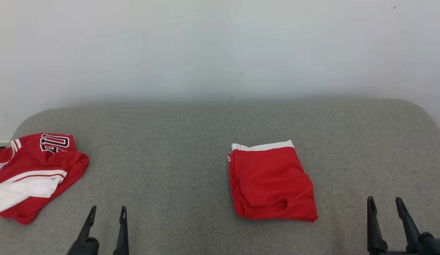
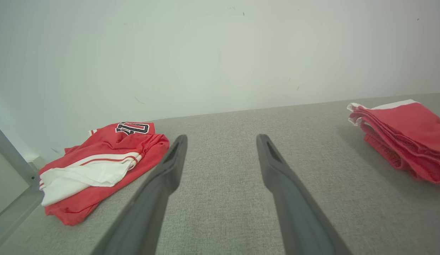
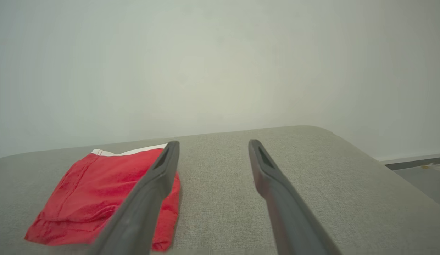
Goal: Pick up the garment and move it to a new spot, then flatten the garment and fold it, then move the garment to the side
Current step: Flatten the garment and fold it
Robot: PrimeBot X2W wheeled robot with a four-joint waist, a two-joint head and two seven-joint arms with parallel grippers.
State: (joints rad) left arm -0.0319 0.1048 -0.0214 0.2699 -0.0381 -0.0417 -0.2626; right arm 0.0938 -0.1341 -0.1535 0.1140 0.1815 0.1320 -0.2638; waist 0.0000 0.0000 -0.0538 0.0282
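Note:
A folded red garment with a white band along its far edge lies flat right of the middle of the grey fabric surface. It also lies at the right of the left wrist view and at the lower left of the right wrist view. My left gripper stands open at the near edge, holding nothing, with bare fabric between its fingers. Off to the garment's right, my right gripper is open and holds nothing; its left finger overlaps the garment's edge in its own view.
A crumpled red and white jersey with dark lettering lies at the surface's left edge. A white wall rises behind the surface. A grey metal frame stands at the far left; floor shows past the rounded right corner.

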